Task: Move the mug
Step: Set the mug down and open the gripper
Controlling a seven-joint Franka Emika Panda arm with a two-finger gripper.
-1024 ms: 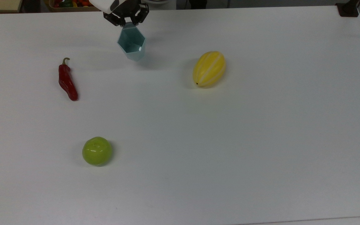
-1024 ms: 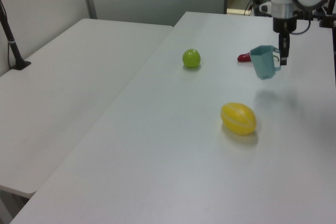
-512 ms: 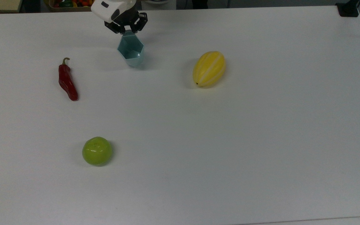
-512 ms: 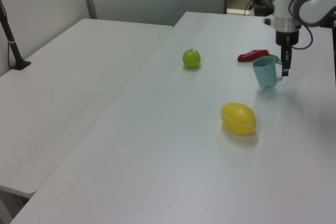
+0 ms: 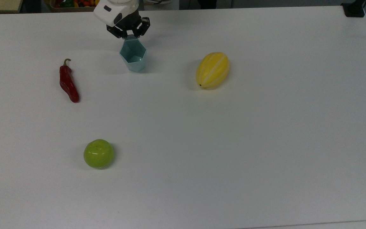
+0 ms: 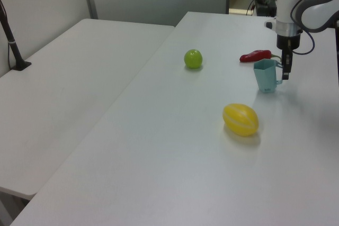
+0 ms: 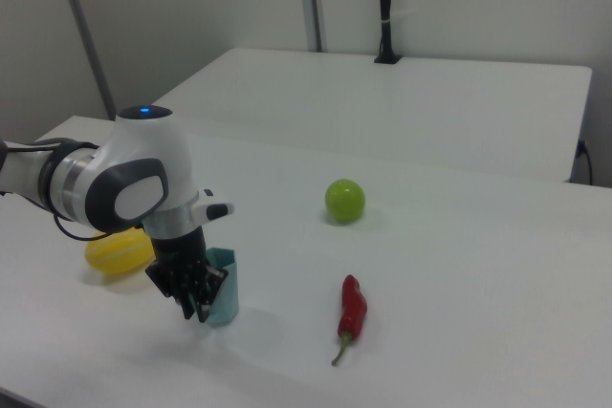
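- Gripper (image 5: pixel 130 34) pinches the mug (image 5: pixel 133 57) by its tab, the only thin part that fits between its fingers.
- Mug stands upright on the table (image 5: pixel 233 143), seemingly set down, between chili (image 5: pixel 68 81) and melon (image 5: pixel 212 70).

Robotics lab or test room — plain white tables (image 6: pixel 79 93) set side by side, grey partition walls (image 7: pixel 191 16), a black pole (image 7: pixel 384 7) clamped at a table edge, and an arm (image 7: pixel 124 188) over toy produce — pepper (image 5: pixel 68 82), melon (image 5: pixel 212 70).

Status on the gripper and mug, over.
Gripper at the mug's tab, grip state unclear. Mug upright on the table. Red chili and yellow melon either side, well apart.
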